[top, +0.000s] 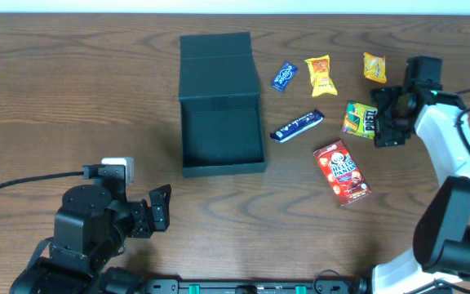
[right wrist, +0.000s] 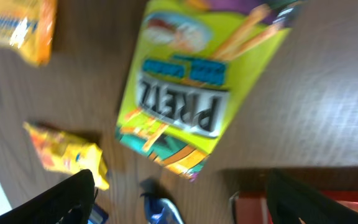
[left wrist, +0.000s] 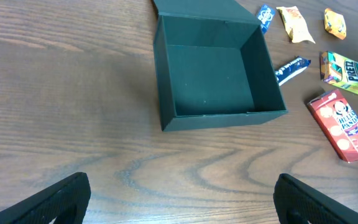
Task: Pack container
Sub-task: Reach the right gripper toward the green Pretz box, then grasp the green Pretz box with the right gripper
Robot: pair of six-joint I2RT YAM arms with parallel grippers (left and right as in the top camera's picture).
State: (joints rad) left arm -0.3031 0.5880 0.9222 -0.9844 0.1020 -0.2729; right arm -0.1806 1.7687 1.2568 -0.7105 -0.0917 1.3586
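Observation:
The container (top: 223, 167) is a dark square box standing open at the table's middle, its flap lid (top: 216, 51) folded back flat behind it. It holds nothing that I can see, as the left wrist view of the container (left wrist: 222, 118) also shows. My left gripper (top: 163, 208) hovers open near the front left, with bare wood between its jaws (left wrist: 182, 202). My right gripper (top: 386, 118) hangs open just right of a green Pretz box (top: 360, 119). In the right wrist view the Pretz box (right wrist: 191, 87) lies ahead of the gripper (right wrist: 179, 199), and nothing is held.
Snacks lie right of the container: a small blue packet (top: 284, 76), a yellow-orange packet (top: 321, 75), a small yellow packet (top: 374, 67), a blue bar (top: 297, 126) and a red box (top: 342, 171). A cable (top: 31, 181) runs across the front left.

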